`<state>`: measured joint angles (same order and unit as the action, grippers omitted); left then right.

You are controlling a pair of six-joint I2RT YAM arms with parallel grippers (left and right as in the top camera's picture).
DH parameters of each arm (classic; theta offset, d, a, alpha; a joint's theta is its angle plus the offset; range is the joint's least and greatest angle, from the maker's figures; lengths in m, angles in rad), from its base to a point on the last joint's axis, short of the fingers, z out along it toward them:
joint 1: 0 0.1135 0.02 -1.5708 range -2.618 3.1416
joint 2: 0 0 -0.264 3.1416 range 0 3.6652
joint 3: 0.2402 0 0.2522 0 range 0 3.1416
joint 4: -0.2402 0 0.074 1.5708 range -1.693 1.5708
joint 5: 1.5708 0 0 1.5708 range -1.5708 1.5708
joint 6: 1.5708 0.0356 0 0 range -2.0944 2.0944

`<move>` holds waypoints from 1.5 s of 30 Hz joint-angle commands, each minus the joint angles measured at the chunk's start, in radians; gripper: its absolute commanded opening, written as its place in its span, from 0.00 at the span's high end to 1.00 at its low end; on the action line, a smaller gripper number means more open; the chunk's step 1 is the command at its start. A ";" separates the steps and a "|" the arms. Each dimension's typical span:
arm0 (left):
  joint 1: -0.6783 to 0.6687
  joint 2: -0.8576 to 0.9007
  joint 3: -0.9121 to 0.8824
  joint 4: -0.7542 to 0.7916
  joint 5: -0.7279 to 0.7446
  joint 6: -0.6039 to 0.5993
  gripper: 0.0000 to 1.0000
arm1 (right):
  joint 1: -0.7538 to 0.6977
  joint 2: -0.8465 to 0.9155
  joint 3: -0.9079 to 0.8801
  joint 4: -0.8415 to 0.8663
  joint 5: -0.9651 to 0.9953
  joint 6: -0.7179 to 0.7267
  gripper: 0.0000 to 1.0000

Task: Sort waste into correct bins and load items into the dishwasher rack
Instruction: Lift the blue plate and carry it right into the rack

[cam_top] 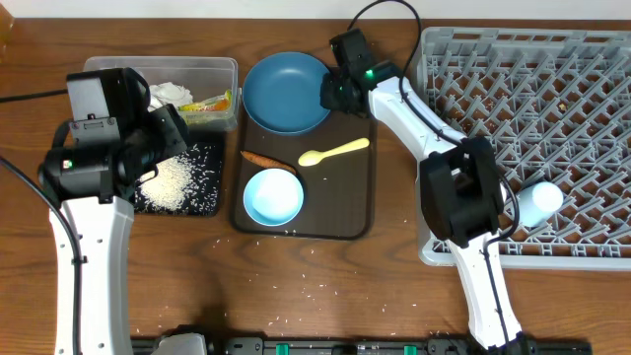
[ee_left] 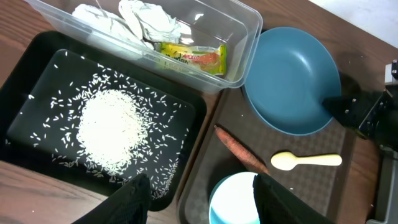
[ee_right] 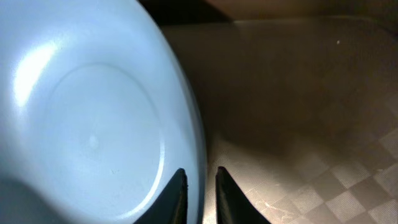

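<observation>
Yellow spoon (cam_top: 334,152), bowl left, handle right

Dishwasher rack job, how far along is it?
Done: tissue and wrapper lie in the clear tub, rice in the black tray, one pale cup in the rack. In hand: the right gripper straddles the blue plate rim. Left: carrot piece, spoon, bowl.

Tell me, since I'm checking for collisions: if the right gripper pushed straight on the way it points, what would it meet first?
Most likely the dark blue plate: its rim sits between the right gripper fingertips. Past that lies the brown tray; depth is unclear.
</observation>
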<state>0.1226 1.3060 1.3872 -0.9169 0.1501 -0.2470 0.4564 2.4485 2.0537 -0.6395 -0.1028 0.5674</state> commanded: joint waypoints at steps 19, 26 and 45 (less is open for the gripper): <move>0.005 0.015 0.005 -0.006 -0.009 -0.001 0.43 | -0.014 -0.014 -0.007 -0.067 0.076 -0.037 0.99; 0.005 0.015 0.005 -0.006 -0.009 -0.001 0.36 | -0.109 -0.252 0.002 -0.150 0.109 -0.106 0.99; 0.005 0.040 0.004 0.024 -0.009 -0.018 0.35 | -0.344 -0.595 -0.003 -0.399 1.470 -0.232 0.99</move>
<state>0.1230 1.3220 1.3872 -0.9005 0.1501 -0.2512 0.1207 1.8301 2.0586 -1.0389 1.0195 0.3683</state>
